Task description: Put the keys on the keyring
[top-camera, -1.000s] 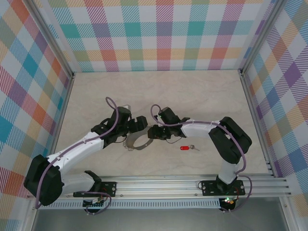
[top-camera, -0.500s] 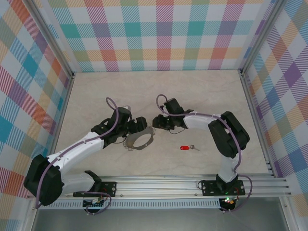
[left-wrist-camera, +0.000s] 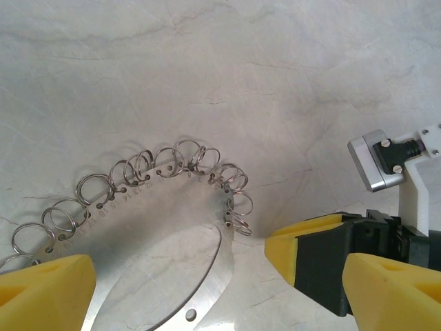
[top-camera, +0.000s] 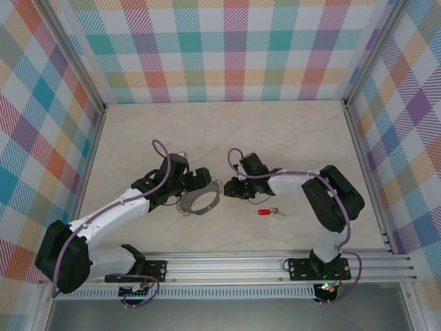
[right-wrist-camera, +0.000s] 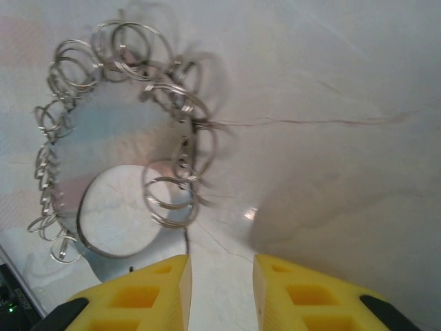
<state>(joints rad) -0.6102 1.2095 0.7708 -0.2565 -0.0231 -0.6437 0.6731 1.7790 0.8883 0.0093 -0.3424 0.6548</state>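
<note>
Robotics lab test cell

A left arm (top-camera: pixel 117 205) and a right arm (top-camera: pixel 289 183), both white and black, are bolted side by side to an aluminium rail (top-camera: pixel 227 262) at the near edge of a pale, marble-look table (top-camera: pixel 289 131). Bare aluminium posts (top-camera: pixel 72 54) frame the table. Flat panels (top-camera: pixel 234 55) printed with a pastel check stand on three sides as a backdrop. Purple cables (top-camera: pixel 165 162) run along the arms, and a small electronics board (top-camera: pixel 136 289) sits below the rail.
</note>
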